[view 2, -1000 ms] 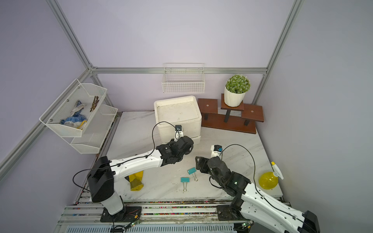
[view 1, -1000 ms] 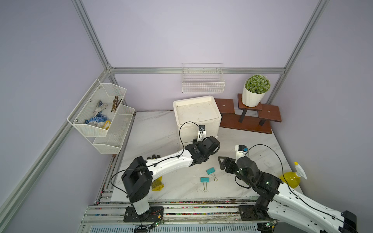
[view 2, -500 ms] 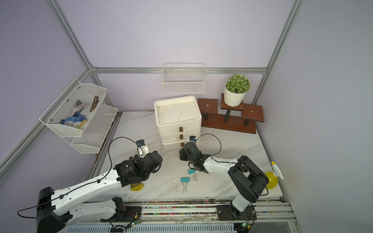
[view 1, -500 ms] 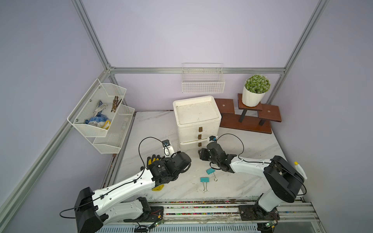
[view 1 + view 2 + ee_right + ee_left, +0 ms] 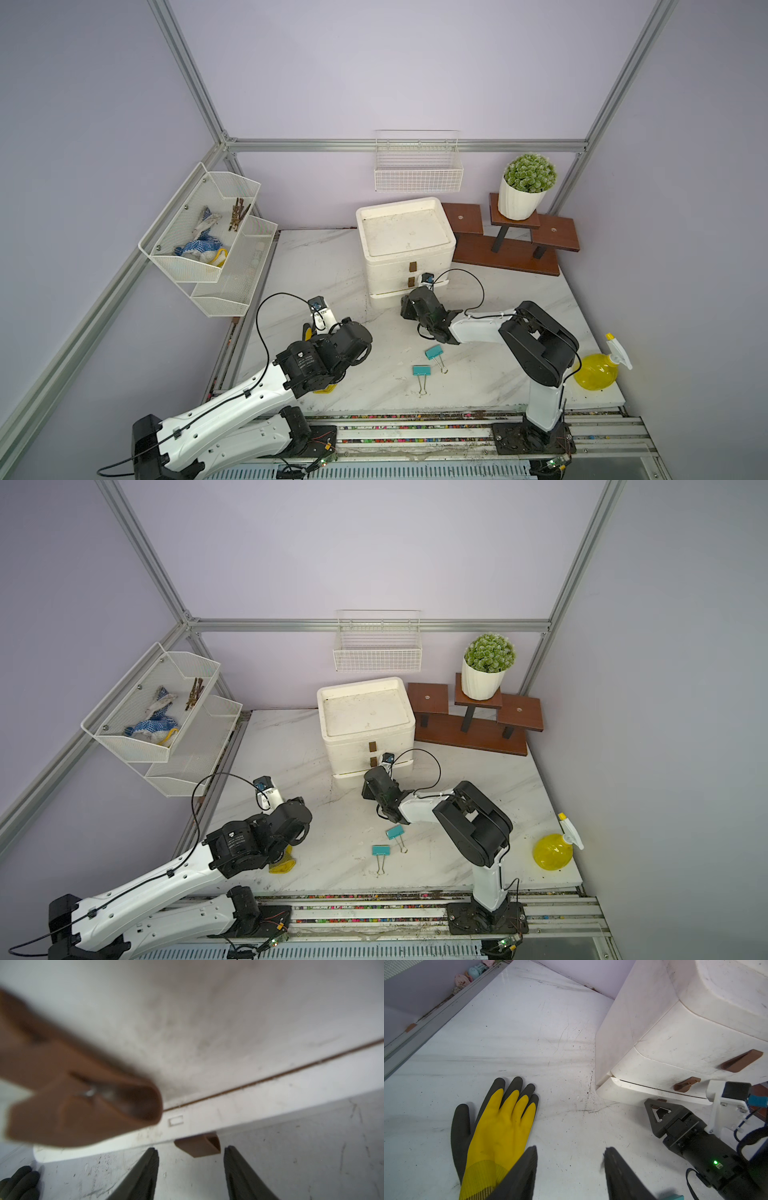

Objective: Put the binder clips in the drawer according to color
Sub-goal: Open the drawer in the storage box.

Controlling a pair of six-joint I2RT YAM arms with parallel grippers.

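In both top views the light is soft, even and fairly bright, falling from above; the walls (image 5: 415,62) dim a little toward the picture corners. The table (image 5: 324,266) reads pale, with no hard glare. Shadows are faint and blurred at the edges, such as the thin ones beside the clips (image 5: 434,352). The wide lens splays the frame posts (image 5: 187,70) outward. The left wrist view is crisp, with a sheen on the table toward the left rail (image 5: 436,1012), soft grey shadow bands, and a glowing green lamp (image 5: 715,1162). The right wrist view is soft: the nearest handle (image 5: 83,1095) is a brown smear, the lower handle (image 5: 197,1147) sharper
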